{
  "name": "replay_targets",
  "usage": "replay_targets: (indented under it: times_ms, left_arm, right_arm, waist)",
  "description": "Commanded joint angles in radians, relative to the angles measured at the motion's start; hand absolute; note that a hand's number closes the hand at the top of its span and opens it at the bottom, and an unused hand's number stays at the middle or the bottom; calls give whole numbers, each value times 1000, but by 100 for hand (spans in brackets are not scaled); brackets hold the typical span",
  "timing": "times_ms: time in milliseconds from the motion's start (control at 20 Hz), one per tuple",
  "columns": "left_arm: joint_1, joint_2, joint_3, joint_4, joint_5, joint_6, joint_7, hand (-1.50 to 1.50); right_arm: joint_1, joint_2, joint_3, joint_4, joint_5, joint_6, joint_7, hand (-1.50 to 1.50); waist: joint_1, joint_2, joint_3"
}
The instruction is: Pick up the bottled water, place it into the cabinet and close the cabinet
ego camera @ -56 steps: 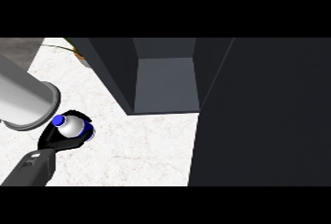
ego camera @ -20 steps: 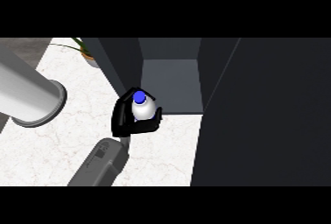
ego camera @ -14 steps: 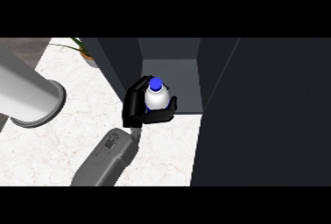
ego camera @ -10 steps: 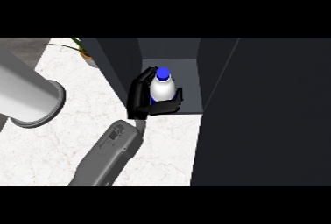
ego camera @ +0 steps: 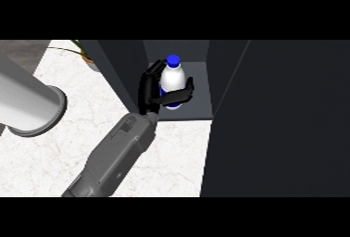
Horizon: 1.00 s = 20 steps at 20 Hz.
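Bottled water [ego camera: 172,77] sits pinched in the robot hand [ego camera: 156,95] inside the cabinet [ego camera: 179,107], open door [ego camera: 280,120] alongside.

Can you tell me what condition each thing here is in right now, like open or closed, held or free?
Bottle: upright, blue cap on, held inside the cabinet.
Cabinet: open, its dark door swung out to the right.
Hand: fingers curled round the bottle.
Which of the robot's hands this is cannot be told; no other hand shows.
Grey cylinder: standing at the left, untouched.
Plant: behind the cabinet's left wall, mostly hidden.
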Motion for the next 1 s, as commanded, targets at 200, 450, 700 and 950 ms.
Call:
replay_targets:
  times_ms: [200,450,700,950]
  left_arm:
    - [-84,0,-8,185,62,74,-70,150]
    - [-152,0,30,369,49,102,-171,150]
    - [-248,0,55,461,74,125,-181,150]
    - [-331,0,59,565,27,144,-175,150]
  right_arm:
    - [55,-21,-39,-73,-55,39,-16,-150]
    - [70,-20,-10,-110,-52,43,5,-150]
    - [45,-21,-60,-72,-77,72,-33,-150]
    - [90,-15,-24,-90,-68,76,-41,-150]
  waist:
    - [-3,1,0]
    - [-28,9,0]
    - [-29,12,-1]
    - [-31,12,0]
